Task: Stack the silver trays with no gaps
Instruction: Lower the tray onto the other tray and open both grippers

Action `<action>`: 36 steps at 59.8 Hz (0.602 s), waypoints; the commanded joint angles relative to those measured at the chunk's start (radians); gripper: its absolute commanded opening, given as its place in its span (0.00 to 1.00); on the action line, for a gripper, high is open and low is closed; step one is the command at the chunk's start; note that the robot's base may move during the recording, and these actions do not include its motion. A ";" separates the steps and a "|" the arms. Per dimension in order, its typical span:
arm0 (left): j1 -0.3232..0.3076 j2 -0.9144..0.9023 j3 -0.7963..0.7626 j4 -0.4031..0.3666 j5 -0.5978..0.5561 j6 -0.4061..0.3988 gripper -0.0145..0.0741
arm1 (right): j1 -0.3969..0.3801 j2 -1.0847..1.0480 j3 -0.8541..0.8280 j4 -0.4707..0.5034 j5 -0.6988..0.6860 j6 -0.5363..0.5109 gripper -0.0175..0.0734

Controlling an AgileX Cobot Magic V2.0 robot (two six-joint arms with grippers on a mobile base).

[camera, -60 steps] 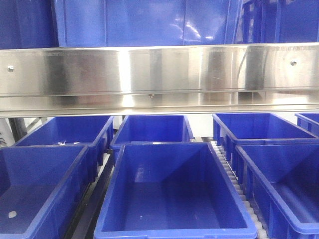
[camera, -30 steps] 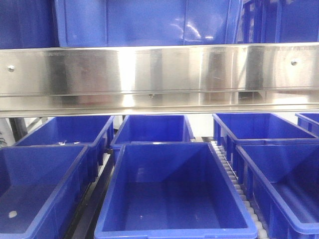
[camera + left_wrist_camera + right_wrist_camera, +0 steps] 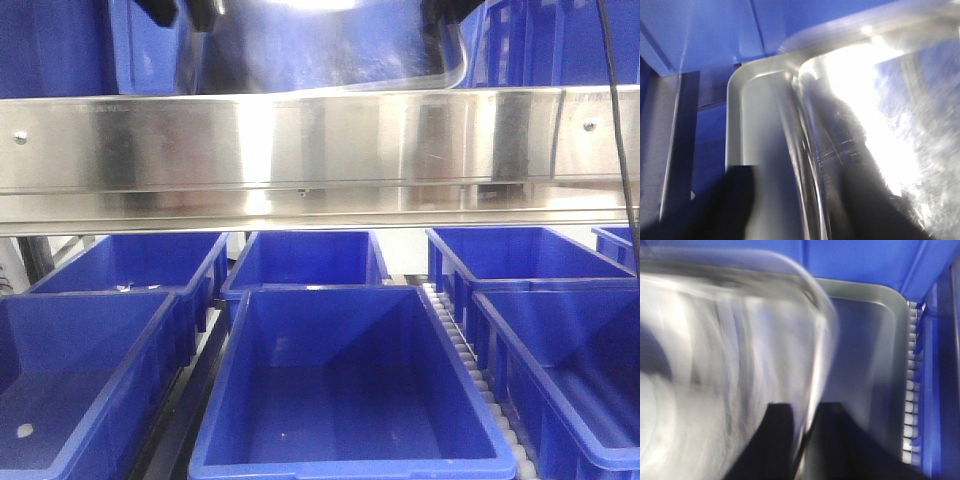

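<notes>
Below the rail (image 3: 320, 150), nearest the camera: blue bins (image 3: 340, 400) on roller tracks (image 3: 455, 335), unchanged. Above and behind the rail: the upper silver tray (image 3: 330, 50) has newly entered view, carried by both arms. The left tool (image 3: 800, 200) and right tool (image 3: 805, 440) are each clamped across its side wall. The lower silver tray (image 3: 875, 355) lies beneath it in a bin. Nesting is judged imminent, not complete.

top silver tray (image 3: 330, 45): shiny like a mirror, round corners, sloped sides, held high up, blurry in both wrist views | bottom silver tray (image 3: 867, 360): dull grey inside, round corner, lies flat under the top one, sticks out past its edge | gap between them: cannot tell
</notes>
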 commanded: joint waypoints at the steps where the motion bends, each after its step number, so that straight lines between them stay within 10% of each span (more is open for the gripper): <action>1: 0.008 -0.007 -0.006 0.011 -0.007 -0.017 0.65 | 0.001 -0.008 -0.010 -0.003 -0.034 -0.011 0.49; 25: 0.008 -0.097 -0.033 0.013 0.012 -0.017 0.67 | 0.001 -0.096 -0.010 -0.003 -0.028 -0.011 0.48; 36: 0.008 -0.234 -0.058 0.062 0.012 -0.017 0.44 | 0.001 -0.248 -0.010 -0.022 -0.038 -0.035 0.31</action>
